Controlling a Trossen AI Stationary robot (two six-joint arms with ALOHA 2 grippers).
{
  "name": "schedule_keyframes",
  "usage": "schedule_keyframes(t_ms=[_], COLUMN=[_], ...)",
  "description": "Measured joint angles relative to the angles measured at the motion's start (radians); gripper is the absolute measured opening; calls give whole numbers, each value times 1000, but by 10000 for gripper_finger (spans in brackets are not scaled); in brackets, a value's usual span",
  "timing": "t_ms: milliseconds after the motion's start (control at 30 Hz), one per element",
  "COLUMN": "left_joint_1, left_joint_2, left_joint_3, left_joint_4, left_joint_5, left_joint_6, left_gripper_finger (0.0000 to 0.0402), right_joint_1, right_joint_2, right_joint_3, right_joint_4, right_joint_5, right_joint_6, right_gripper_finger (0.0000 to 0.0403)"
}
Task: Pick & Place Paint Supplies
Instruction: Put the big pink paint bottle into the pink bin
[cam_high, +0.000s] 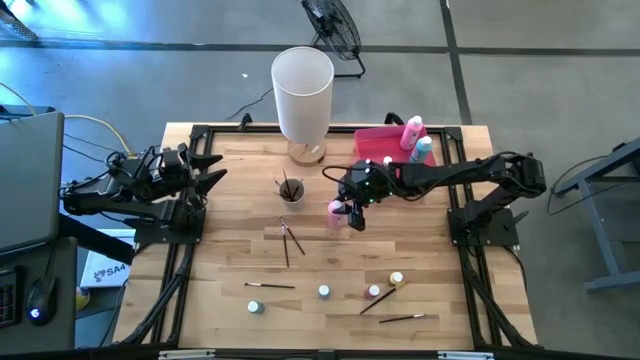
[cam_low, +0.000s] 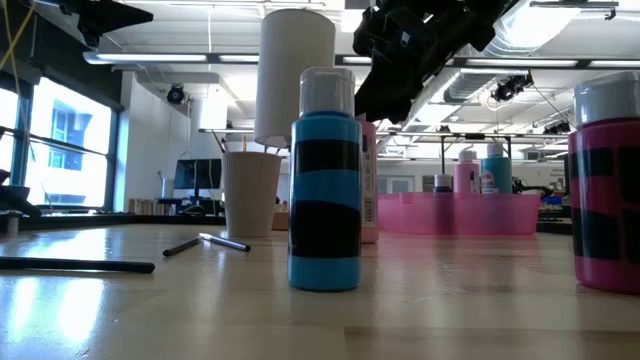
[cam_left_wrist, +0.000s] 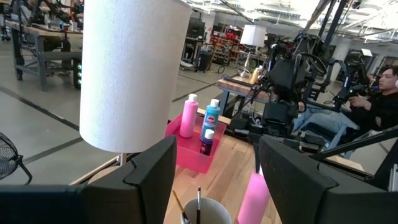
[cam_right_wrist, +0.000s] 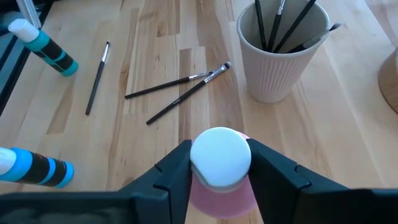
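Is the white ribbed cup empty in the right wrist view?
No: the white ribbed cup holds several dark-handled paintbrushes standing inside it.

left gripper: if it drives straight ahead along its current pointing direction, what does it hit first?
Probably the white ribbed cup holding brushes, just beyond the open left gripper. The pink bottle at the right gripper stands just to one side; the tall white cylinder looms on the other. Depth is uncertain.

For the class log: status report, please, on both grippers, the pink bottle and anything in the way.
Right gripper straddling the pink bottle at its white cap, fingers at its sides. Left gripper open, waiting at table's left. Brush cup stands apart; nothing blocking.
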Motion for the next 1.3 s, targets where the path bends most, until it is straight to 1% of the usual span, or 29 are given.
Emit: schedule_keyframes(t_ms=[300, 500, 633, 1067, 1300], left_joint_1=[0, 0, 0, 0, 0], left_joint_2=[0, 0, 0, 0, 0], left_joint_3=[0, 0, 0, 0, 0], left_joint_4=[-5, -8, -8, -8, -8], left_joint_5=[0, 0, 0, 0, 0], left_joint_6=[0, 0, 0, 1, 1], left_gripper_finger=[222, 222, 222, 222, 222], right_joint_1=[0, 1, 0, 0, 0], right_joint_2=[0, 0, 1, 1, -18], right_joint_3=[0, -1, -1, -2, -2], right_joint_4=[4, 14, 24, 32, 32], right_joint_5=[2, 50, 53, 51, 54], right_joint_6=[4, 13, 15, 110, 113], right_gripper_finger=[130, 130, 127, 127, 122])
